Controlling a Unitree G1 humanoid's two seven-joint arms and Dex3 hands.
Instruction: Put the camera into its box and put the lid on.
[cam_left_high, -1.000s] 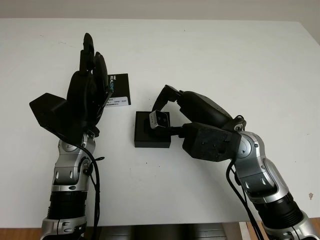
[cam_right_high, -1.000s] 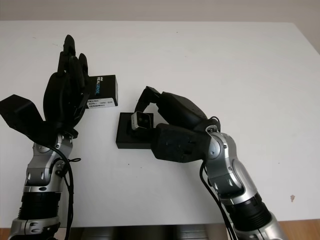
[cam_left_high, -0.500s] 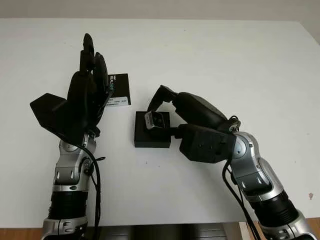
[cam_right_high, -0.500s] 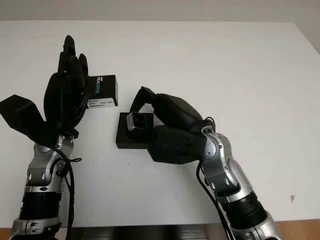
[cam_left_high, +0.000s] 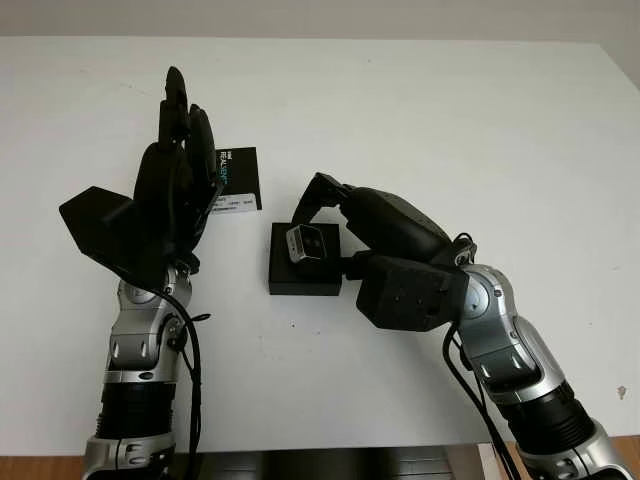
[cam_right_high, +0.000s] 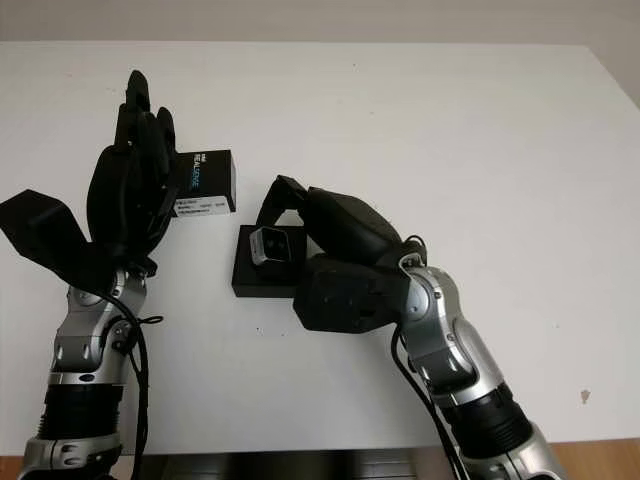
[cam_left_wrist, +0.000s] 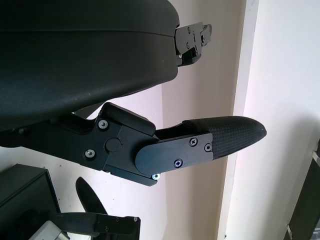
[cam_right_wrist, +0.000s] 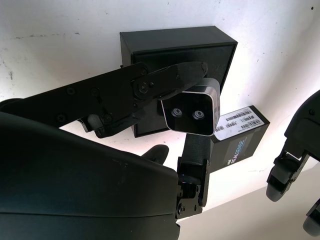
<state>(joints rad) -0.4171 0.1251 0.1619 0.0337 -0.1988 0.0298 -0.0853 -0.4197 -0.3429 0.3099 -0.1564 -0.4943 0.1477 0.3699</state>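
While above the box (cam_left_high: 304, 270), right hand (cam_left_high: 345, 225) gripping camera (cam_left_high: 304, 243)

On the white desk (cam_left_high: 450, 130) the right hand (cam_left_high: 335, 225) grips the small silver camera (cam_left_high: 306, 243) directly above the open black box (cam_left_high: 303, 272). The left hand (cam_left_high: 178, 175), open, is raised upright beside the labelled black lid (cam_left_high: 238, 180).
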